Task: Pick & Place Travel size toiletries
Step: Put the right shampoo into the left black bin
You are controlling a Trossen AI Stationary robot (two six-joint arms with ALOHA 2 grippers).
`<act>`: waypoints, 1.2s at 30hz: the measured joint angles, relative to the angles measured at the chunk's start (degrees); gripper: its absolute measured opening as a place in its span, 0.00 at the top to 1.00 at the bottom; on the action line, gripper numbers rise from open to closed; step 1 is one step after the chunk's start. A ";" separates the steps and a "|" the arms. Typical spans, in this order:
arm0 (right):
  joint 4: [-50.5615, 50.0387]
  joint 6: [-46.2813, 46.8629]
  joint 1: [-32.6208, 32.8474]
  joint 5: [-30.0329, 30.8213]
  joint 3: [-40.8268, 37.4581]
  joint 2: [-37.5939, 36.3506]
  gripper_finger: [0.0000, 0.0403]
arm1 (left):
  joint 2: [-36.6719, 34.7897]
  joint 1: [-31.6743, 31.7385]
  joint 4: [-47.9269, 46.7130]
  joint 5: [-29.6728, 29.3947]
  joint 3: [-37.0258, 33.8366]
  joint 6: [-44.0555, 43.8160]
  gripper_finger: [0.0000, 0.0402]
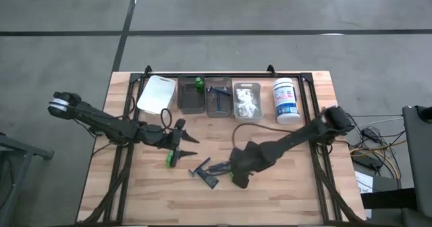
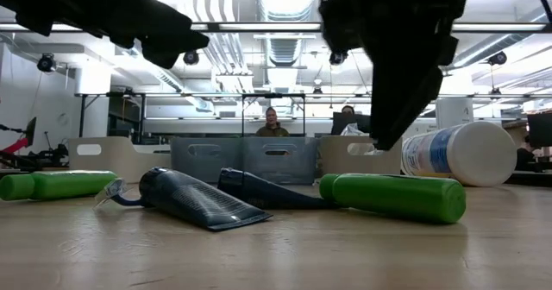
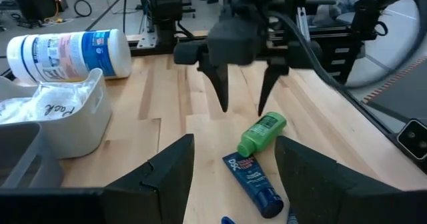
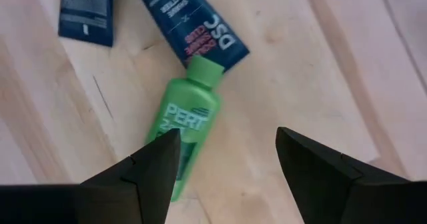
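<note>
Bottle first: the green Pert bottle [image 4: 183,141] lies flat on the wooden table [image 1: 283,193] just beneath the right gripper [image 4: 223,157], whose fingers hang wide apart and empty above it, slightly to one side of its body. It looks light, rigid and smooth, so it may roll or slip; closing across the middle of the body, at right angles to its length, seems the safest hold. Its cap end touches the dark blue DSC tube [image 4: 193,24], which is soft and flat and could be dragged along if the fingers come down too close to that end. A second dark blue tube [image 4: 85,11] lies just beside.

The front of the table is bare wood, with free room around the bottle on the side away from the tubes. Farther left, the left gripper [image 1: 183,138] sits open and holding nothing above another green bottle [image 1: 170,159]. At the far edge stands a row of bins: a clear bin [image 1: 247,104] with white packets, a dark bin [image 1: 191,96] with a green bottle, and the white tub [image 1: 285,100] lying beside them.
</note>
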 joint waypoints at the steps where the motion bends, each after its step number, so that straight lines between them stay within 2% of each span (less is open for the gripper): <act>1: -1.26 -0.34 0.03 -0.07 1.86 1.47 0.41 | 0.00 -0.23 0.00 0.00 0.00 -0.13 0.47; 7: -6.57 -4.40 0.05 -3.20 11.09 8.57 0.43 | 0.00 -1.28 -0.99 0.02 0.00 -0.17 0.47; 13: -10.51 -1.80 0.05 -3.25 15.35 12.72 0.43 | 0.01 -2.55 -2.09 0.02 -0.09 -0.35 0.47; 22: -11.01 3.96 0.05 -4.58 14.61 13.93 0.33 | 0.00 -3.28 -2.44 0.02 -1.03 -1.05 0.47; 29: -11.00 4.33 0.20 -4.53 12.05 13.95 0.26 | 0.00 -3.29 -2.33 0.02 -1.92 -2.30 0.47; 32: -10.84 4.00 0.42 -4.51 11.30 13.93 0.26 | 0.00 -3.27 -2.37 0.02 -1.97 -2.35 0.47; 36: -10.03 2.57 0.73 -4.51 10.27 13.78 0.31 | 0.00 -3.27 -2.34 0.02 -1.97 -2.37 0.47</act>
